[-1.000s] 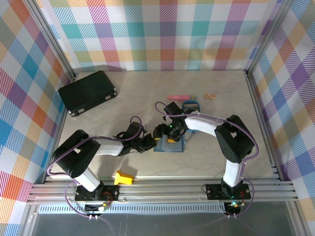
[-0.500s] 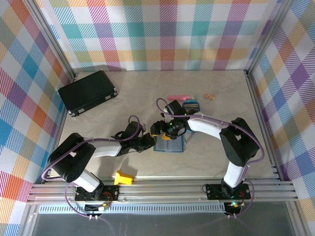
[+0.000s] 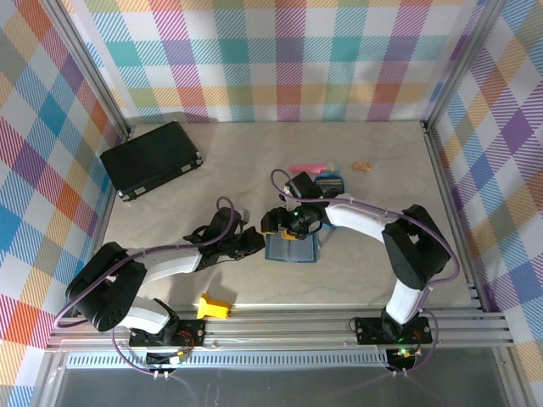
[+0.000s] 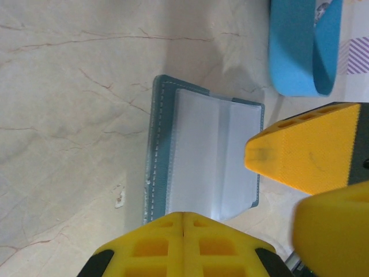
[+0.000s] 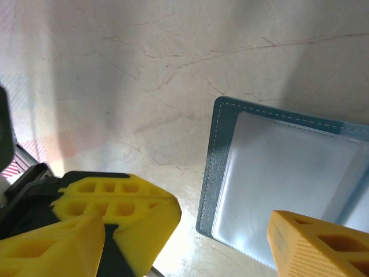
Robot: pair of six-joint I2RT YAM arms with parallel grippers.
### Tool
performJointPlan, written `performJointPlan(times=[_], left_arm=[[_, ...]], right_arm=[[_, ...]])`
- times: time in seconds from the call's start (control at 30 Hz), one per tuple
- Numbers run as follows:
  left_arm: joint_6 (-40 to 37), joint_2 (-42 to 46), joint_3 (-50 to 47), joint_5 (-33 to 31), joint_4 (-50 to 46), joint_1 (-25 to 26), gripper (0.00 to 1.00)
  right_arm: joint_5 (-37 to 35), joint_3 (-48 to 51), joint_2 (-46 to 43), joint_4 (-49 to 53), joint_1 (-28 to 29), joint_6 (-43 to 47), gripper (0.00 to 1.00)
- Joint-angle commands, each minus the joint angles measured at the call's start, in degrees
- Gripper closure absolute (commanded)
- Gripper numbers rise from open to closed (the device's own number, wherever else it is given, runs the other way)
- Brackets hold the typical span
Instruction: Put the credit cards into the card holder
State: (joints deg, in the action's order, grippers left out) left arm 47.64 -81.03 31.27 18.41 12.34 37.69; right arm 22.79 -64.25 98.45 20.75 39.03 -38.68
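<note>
left claw (image 4: 183,216) pinched together at wallet (image 4: 202,156) 9 o'clock edge | right claw (image 5: 223,219) spread, empty, over wallet's 12 o'clock side | wallet open flat on table (image 3: 170,212) | pin edge down, bring card in low, square to pocket

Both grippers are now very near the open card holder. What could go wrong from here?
1. The open right gripper hangs close to the shut left gripper at the edge of the card holder; the two might collide.
2. The card holder lies loose on the smooth table, so a push at its edge could slide it away or fold it shut.
</note>
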Motion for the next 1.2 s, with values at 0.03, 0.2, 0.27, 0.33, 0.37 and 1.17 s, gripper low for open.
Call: performJointPlan(times=[0.03, 0.2, 0.27, 0.33, 0.37, 1.17], left_arm=[[-2.94, 2.41, -0.77, 1.76, 2.79, -0.08, 1.0], [-7.16, 6.89, -1.16, 0.37, 4.28, -0.08, 1.0], [-10.05, 8.68, -0.69, -0.36, 4.02, -0.08, 0.99], [-12.93, 9.94, 0.13, -0.96, 3.54, -0.08, 0.97], [-14.59, 10.27, 0.77, -0.93, 3.28, -0.08, 0.94], [-79.12, 1.83, 19.22, 17.79, -20.24, -1.23, 0.32]], right_arm=[[-1.88, 3.09, -9.43, -0.26, -4.9, 6.31, 0.28], [-2.22, 8.26, -23.54, -3.03, -13.46, 15.88, 0.29], [-2.97, 9.16, -28.33, -2.89, -17.62, 19.87, 0.29], [-5.14, 10.0, -31.85, -3.14, -20.69, 24.24, 0.29], [-7.45, 10.23, -33.31, -2.93, -21.51, 26.63, 0.28], [-2.41, -2.64, -13.1, 10.43, -31.36, 103.41, 0.17]])
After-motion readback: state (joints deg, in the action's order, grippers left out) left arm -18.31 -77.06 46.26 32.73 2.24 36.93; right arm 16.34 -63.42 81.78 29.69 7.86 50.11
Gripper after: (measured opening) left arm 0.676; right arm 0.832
